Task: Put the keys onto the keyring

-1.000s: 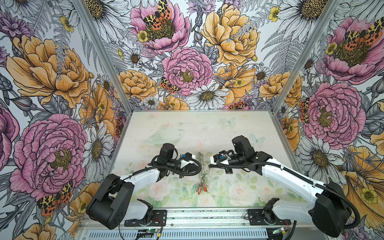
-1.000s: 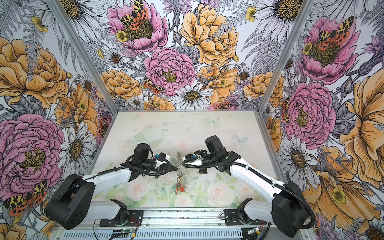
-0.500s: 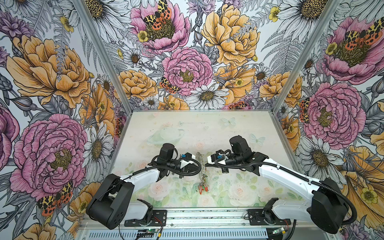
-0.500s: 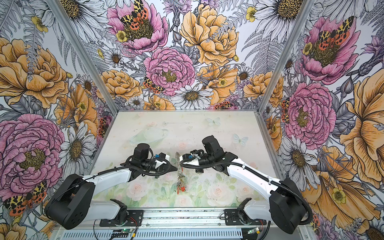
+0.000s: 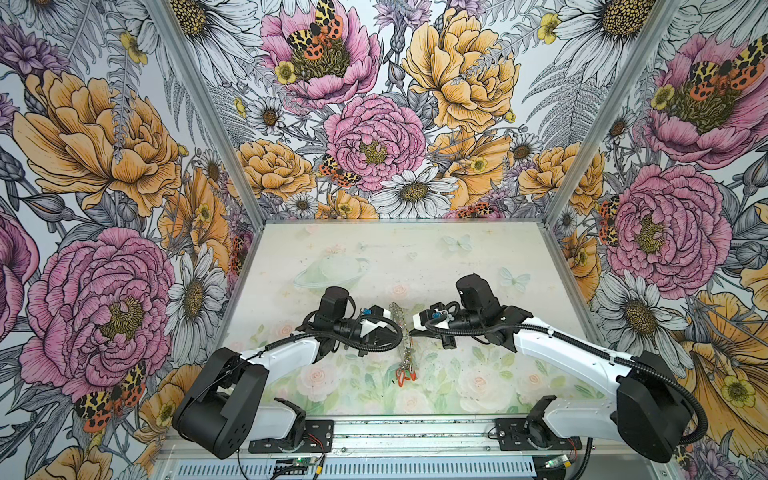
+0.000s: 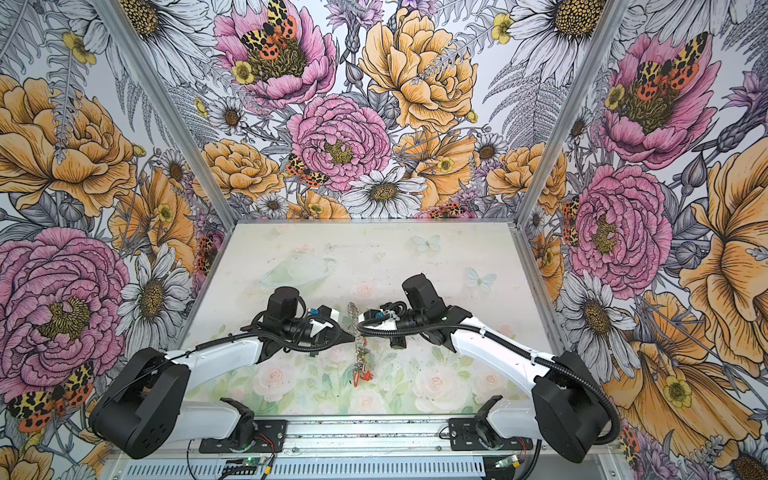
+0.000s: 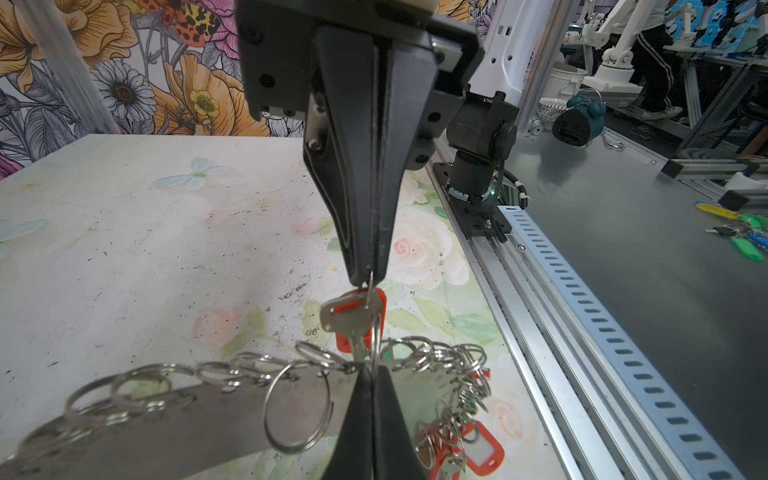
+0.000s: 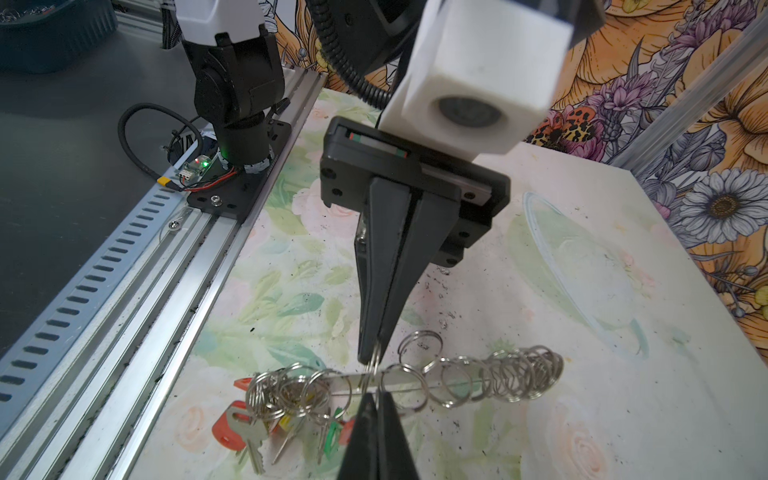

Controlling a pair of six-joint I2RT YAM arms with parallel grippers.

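Observation:
The keyring [image 5: 398, 312] hangs edge-on between my two grippers at mid-table, in both top views; its grey band [image 7: 187, 419] is fringed with silver wire rings [image 8: 519, 374]. My left gripper [image 7: 374, 370] is shut on one wire ring at the band's edge. From the opposite side my right gripper [image 8: 375, 395] is shut on that same ring. A silver key [image 7: 351, 318] with a red tag hangs on this ring, just under the right fingertips [image 7: 368, 274]. More keys [image 8: 249, 432] with red, green and yellow tags dangle from the band's near end [image 5: 405, 374].
A metal rail [image 5: 415, 432] with both arm bases runs along the table's front edge. Floral walls close in the back and both sides. Beyond the rail lies a grey bench with loose tagged keys [image 7: 744, 239] and a teal clock [image 7: 577, 120].
My right gripper has moved left, closing in on the keyring and the left gripper's tip. The left arm and the keyring have stayed put.

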